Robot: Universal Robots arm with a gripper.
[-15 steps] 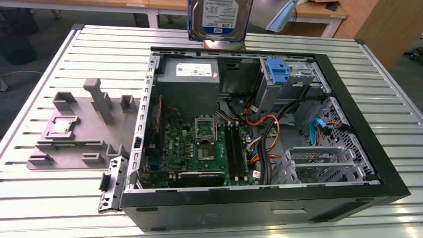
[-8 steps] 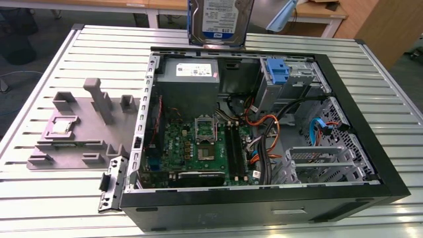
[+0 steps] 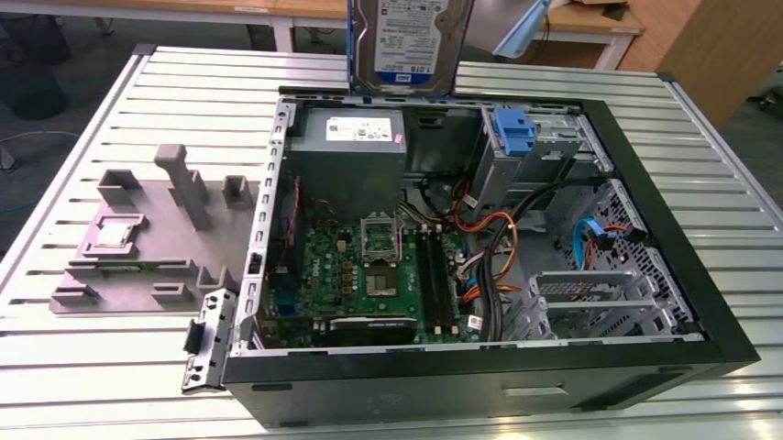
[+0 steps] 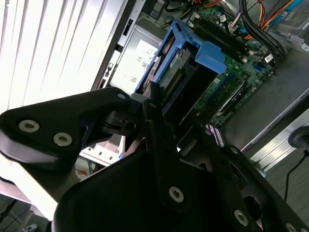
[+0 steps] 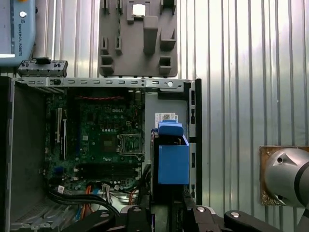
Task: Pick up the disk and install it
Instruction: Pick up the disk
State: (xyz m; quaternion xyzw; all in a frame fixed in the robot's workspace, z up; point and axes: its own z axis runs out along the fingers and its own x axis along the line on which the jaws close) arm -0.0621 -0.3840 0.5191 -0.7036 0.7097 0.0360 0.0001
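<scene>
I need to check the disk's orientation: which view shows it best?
The exterior view: the disk hangs upright over the case, its label facing the camera. Both wrist views show its blue carrier.

Bench is a ribbed aluminium table [image 3: 98, 367], slats running across, filling most of the exterior view. Behind it there's a wooden desk [image 3: 183, 9] with white legs at 11 o'clock and a second wooden desk [image 3: 600, 23] at 1. Wood-panel cabinet side [image 3: 722, 55] at 2. Dark grey floor [image 3: 25, 174] at 9. Lighting is even. In the second wrist view the table slats [image 4: 48, 48] glare white.
</scene>
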